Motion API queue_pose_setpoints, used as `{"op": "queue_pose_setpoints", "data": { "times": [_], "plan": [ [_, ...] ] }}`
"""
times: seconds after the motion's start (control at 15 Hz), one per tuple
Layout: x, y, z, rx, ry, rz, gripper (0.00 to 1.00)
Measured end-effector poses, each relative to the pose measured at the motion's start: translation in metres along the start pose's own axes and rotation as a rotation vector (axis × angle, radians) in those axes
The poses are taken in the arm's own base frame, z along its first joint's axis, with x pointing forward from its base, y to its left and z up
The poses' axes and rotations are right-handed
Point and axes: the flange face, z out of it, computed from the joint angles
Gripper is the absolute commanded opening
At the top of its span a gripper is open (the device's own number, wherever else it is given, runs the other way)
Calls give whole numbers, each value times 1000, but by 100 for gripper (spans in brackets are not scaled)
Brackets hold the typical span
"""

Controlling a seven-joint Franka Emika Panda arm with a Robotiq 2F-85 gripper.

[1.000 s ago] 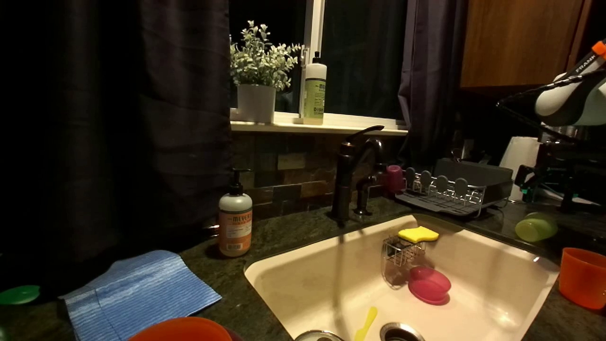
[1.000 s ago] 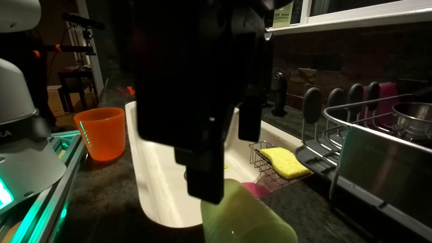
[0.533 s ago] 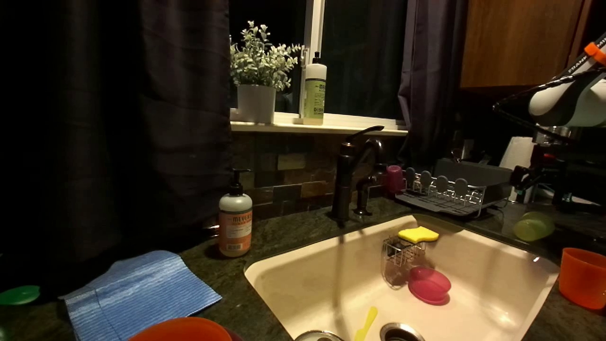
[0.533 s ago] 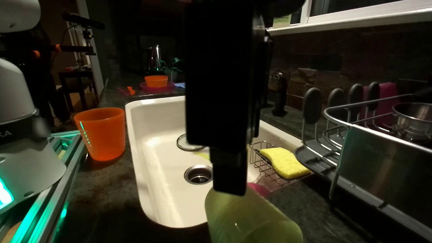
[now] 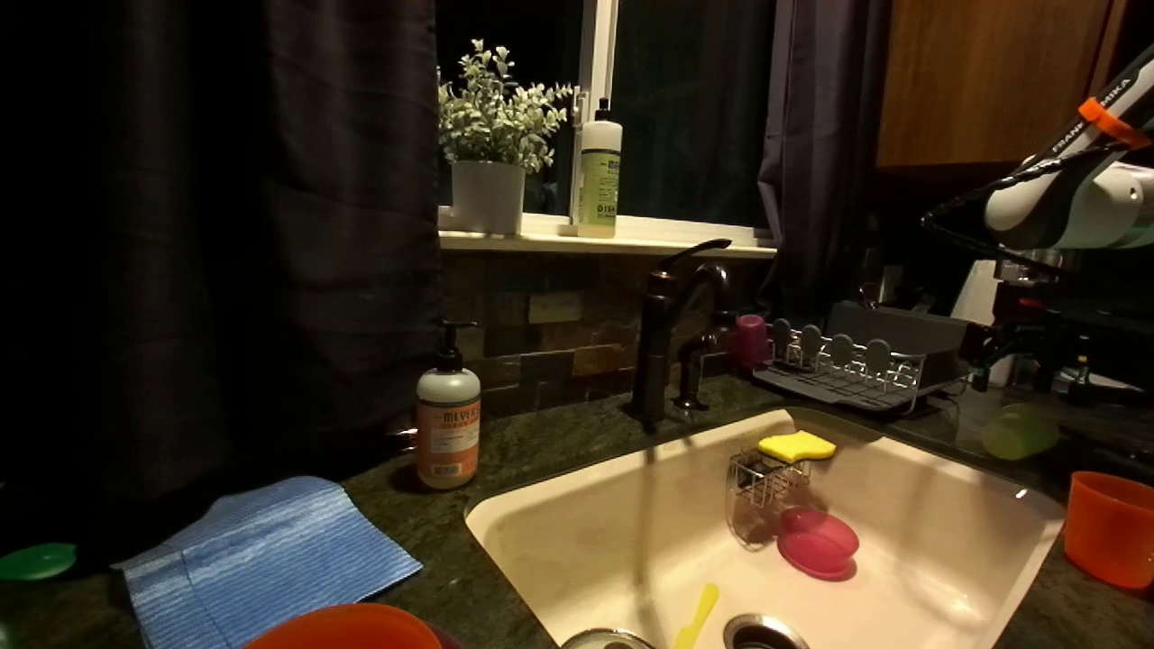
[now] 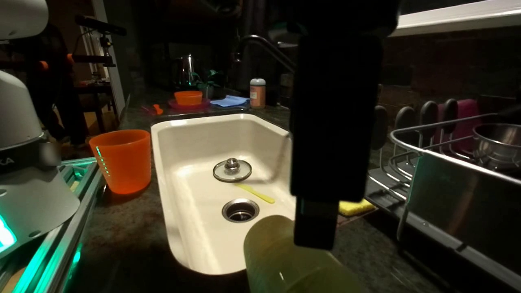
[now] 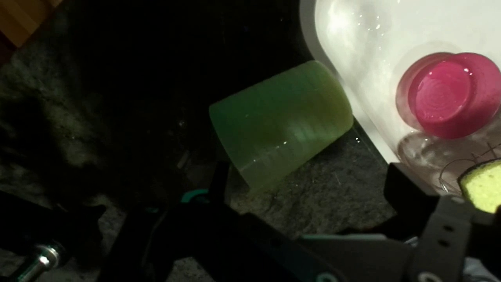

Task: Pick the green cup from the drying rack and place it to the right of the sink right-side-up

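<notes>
Fingers (image 7: 409, 192) are spread, nothing gripped. Green cup (image 7: 282, 121) is seen on side on tabletop (image 7: 328, 184), just beyond them; wide gap presumably meant for straddling it.

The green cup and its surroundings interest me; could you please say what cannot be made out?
Sink: in the wrist view, the gripper hides some rim.
Green cup: in an exterior view, cut off by the lower edge, partly behind the gripper.
Sponge: in an exterior view, mostly behind the gripper.
Drying rack: in an exterior view, cut off by the right edge.
Orange-labelled pump bottle: in an exterior view, fine print too small.
</notes>
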Motion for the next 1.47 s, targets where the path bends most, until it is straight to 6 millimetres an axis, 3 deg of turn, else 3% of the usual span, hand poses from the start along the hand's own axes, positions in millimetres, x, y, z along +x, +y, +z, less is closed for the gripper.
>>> {"op": "queue_pose_setpoints", "data": {
  "times": [0.4,1.47],
  "plan": [
    [8,5,8,-13,-17,-52,100],
    [1,26,25,-11,-61,11,100]
  ]
}}
